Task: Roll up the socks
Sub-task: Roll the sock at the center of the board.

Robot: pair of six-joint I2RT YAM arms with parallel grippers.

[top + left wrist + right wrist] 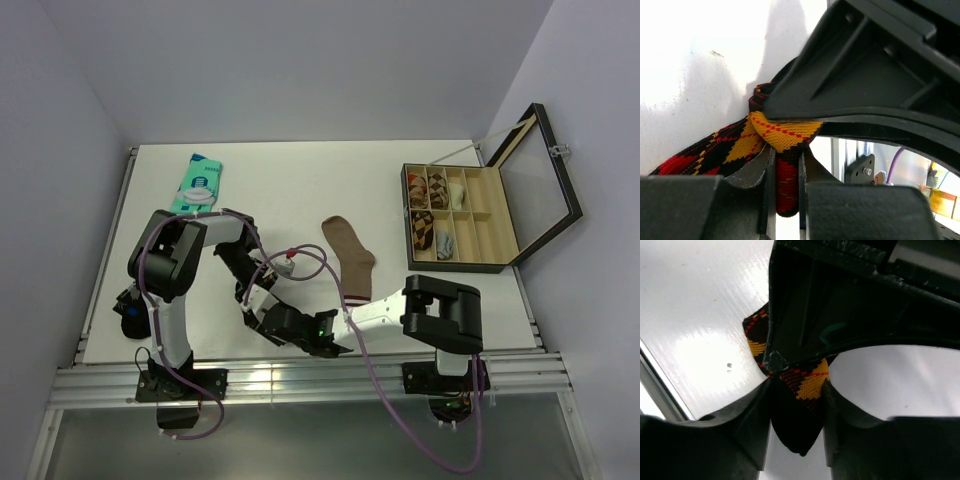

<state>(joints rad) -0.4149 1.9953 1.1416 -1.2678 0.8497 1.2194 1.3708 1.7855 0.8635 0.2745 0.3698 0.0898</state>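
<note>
**Both grippers on the argyle sock at the near edge**

The two arms meet low over the white table [300, 180], close to its near edge and between their bases. The black fabric sock with red, orange and yellow argyle diamonds [730, 150] is bunched up there. The left gripper [786, 165] has its jaws nearly together, pinching a fold of it. The right gripper [796, 390] stands wider, with another fold filling the gap and touching both fingers, so it grips the same sock. The other arm's dark housing crowds the top of each wrist view.

The tan-brown fabric sock with a maroon, white-striped cuff [350, 255] lies flat just beyond the grippers, with its cuff toward them. At the right stands a dark compartmented box [455, 268] with its glass lid raised and rolled socks in its left cells. A teal flat packet [198, 185] lies at the far left.
</note>
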